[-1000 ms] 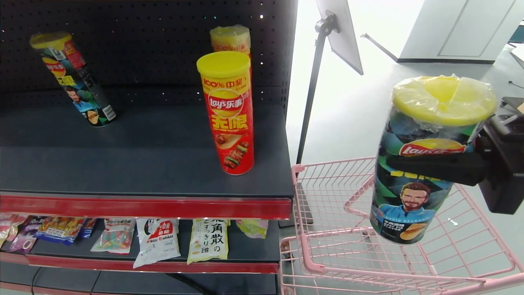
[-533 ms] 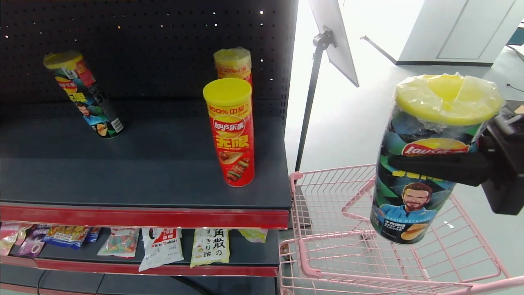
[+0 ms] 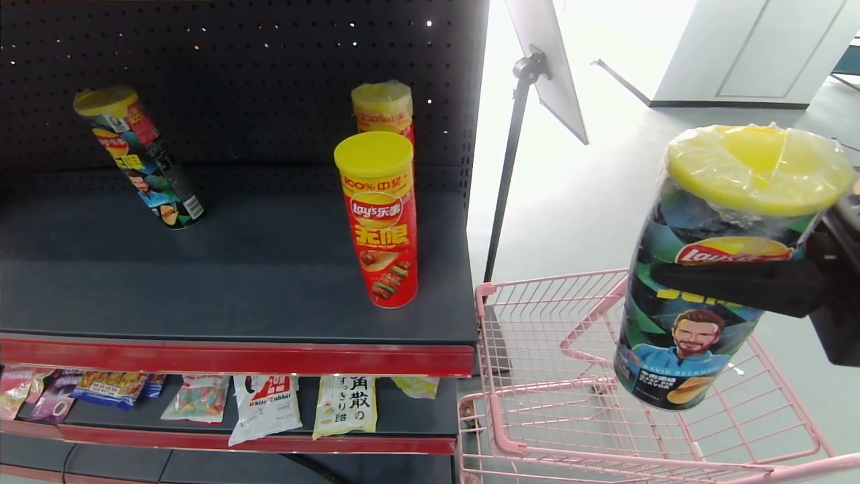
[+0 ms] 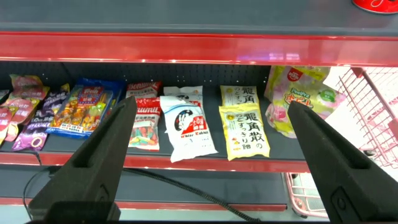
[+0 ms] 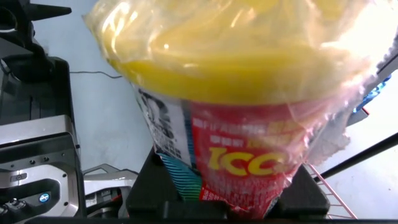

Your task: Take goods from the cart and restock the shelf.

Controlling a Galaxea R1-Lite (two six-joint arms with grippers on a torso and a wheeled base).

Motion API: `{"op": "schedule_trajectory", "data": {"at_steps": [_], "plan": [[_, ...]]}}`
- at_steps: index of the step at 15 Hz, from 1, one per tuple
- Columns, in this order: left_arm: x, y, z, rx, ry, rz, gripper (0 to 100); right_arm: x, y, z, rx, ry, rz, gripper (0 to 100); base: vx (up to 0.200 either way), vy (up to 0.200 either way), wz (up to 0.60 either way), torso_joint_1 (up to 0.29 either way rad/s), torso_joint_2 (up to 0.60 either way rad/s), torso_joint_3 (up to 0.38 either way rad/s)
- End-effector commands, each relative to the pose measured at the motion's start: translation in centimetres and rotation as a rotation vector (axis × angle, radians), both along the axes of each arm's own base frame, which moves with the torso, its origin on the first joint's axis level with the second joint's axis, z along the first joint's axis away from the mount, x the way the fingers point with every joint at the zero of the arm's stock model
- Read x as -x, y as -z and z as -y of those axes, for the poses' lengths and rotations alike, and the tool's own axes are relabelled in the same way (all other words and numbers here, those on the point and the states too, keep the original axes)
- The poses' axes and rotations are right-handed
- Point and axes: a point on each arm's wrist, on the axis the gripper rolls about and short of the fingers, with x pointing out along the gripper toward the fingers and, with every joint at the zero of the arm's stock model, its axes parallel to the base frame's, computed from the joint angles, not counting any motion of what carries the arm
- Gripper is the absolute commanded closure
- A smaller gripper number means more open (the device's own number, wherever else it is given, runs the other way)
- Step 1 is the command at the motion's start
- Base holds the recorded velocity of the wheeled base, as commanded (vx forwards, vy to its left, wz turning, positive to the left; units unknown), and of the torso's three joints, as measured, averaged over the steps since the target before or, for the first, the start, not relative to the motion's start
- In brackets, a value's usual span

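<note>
Your right gripper (image 3: 739,288) clamps its jaws on a chip canister (image 3: 678,349) above the pink cart (image 3: 537,430), right of the shelf (image 3: 235,269), not yet placed. Three shelved canisters (image 3: 379,222) (image 3: 138,154) (image 3: 383,104) stand there. Your left gripper (image 4: 209,106) has its jaws wide.

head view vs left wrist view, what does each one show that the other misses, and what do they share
Head view: the upper shelf with a red can, a wrapped can behind it and a dark can at the far left. The right hand is shut on the held can over the pink cart, and a sign stand is beside the shelf.
Left wrist view: the left hand, open and empty, facing the lower shelf.
Both: the red front edge, the white bag, the yellow-and-white pack and a corner of the pink cart.
</note>
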Motion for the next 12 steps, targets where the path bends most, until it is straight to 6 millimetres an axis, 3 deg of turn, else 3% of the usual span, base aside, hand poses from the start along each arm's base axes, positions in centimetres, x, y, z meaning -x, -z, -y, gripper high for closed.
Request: {"op": "schedule_trajectory", "data": {"at_steps": [1, 12], "plan": [[0.01, -0.05, 0.00, 0.000, -0.001, 0.001, 0, 0.05, 0.08, -0.18, 0.002, -0.009, -0.003, 100, 0.000, 0.000, 0.00, 0.000, 0.00, 0.000], [-0.01, 0.00, 0.00, 0.000, -0.001, -0.001, 0, 0.24, 0.19, -0.26, 0.006, -0.015, -0.001, 100, 0.000, 0.000, 0.00, 0.000, 0.00, 0.000]]}}
